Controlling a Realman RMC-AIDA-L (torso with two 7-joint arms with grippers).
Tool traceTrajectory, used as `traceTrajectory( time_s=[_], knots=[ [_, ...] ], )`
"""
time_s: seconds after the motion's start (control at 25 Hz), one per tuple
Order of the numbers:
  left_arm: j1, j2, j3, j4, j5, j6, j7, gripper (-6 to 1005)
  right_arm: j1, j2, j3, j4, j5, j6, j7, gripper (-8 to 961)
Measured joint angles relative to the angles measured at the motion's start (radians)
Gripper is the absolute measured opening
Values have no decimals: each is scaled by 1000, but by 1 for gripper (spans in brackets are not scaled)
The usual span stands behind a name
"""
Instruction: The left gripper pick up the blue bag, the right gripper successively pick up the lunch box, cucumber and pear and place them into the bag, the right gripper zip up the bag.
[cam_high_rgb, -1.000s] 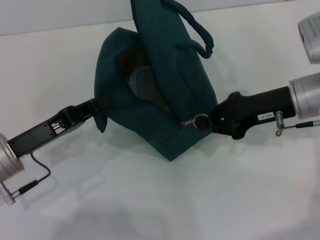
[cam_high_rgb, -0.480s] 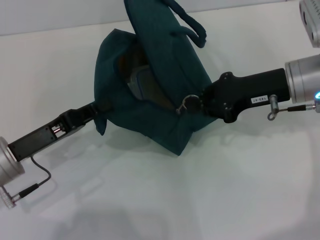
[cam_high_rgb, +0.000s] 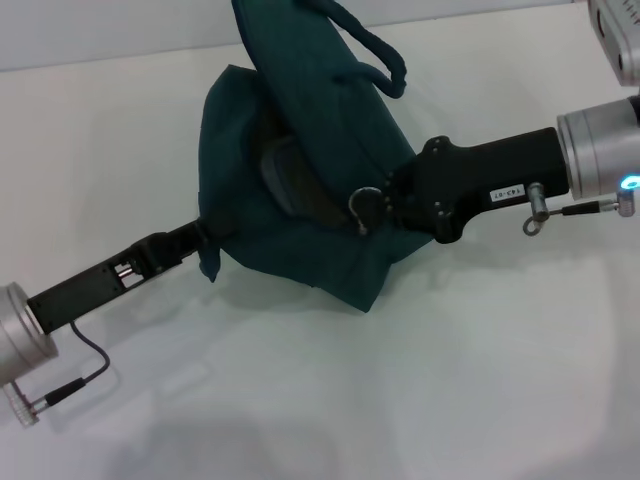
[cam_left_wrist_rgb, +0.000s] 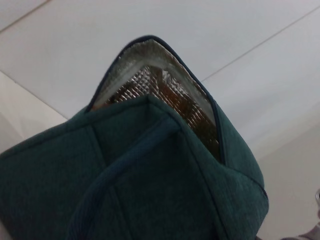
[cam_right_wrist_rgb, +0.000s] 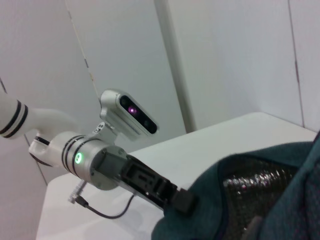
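The blue bag (cam_high_rgb: 330, 130) lies tilted on the white table, its loop handles (cam_high_rgb: 385, 62) toward the back. My left gripper (cam_high_rgb: 205, 231) is shut on the bag's left edge and also shows in the right wrist view (cam_right_wrist_rgb: 181, 202). On the bag's right side, my right gripper (cam_high_rgb: 381, 203) is shut at the zipper, with the metal ring pull (cam_high_rgb: 358, 212) hanging at its tips. The bag's mouth (cam_high_rgb: 290, 175) is a narrow dark slit. Silver foil lining (cam_left_wrist_rgb: 150, 82) shows in the left wrist view. The lunch box, cucumber and pear are hidden.
The white table (cam_high_rgb: 400, 400) runs all around the bag. A thin cable (cam_high_rgb: 85, 372) trails from the left arm near the front left. The robot's left wrist camera (cam_right_wrist_rgb: 134, 114) and left arm (cam_right_wrist_rgb: 95, 162) appear in the right wrist view.
My right gripper has moved left and up along the bag with the ring pull. The bag's mouth has narrowed and the bag has tipped slightly. The left gripper keeps its hold.
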Motion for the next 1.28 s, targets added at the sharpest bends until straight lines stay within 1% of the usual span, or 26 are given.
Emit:
traceTrajectory(
  time_s=[0.2, 0.4, 0.44, 0.68, 0.88, 1.0, 1.12, 1.2, 1.28],
  knots=[
    [-4, 0, 0, 4, -8, 5, 7, 171, 34, 0, -1, 38, 3, -41, -4, 10],
    [-7, 4, 0, 3, -48, 54, 24, 177, 46, 0, -1, 48, 5, -52, -9, 10],
    [-8, 7, 0, -1, -82, 96, 34, 179, 47, 0, -1, 49, 9, -53, -13, 10],
    [-7, 22, 0, -2, -109, 203, 73, 186, 45, 0, -1, 59, 102, -59, -79, 10],
    [-1, 25, 0, -14, -100, 230, 97, 410, 70, -1, 5, 111, 123, -84, -105, 10],
    [3, 22, 0, -17, -79, 238, 120, 449, 74, 0, 7, 116, 145, -97, -120, 10],
    [12, 13, 0, -16, -44, 243, 154, 489, 94, -1, 1, 142, 153, -106, -120, 10],
    [31, 4, 0, -17, -34, 244, 183, 515, 105, -2, 4, 167, 156, -123, -136, 10],
    [53, 1, 0, -20, -33, 244, 204, 515, 105, -1, 7, 180, 178, -129, -162, 10]
  ],
)
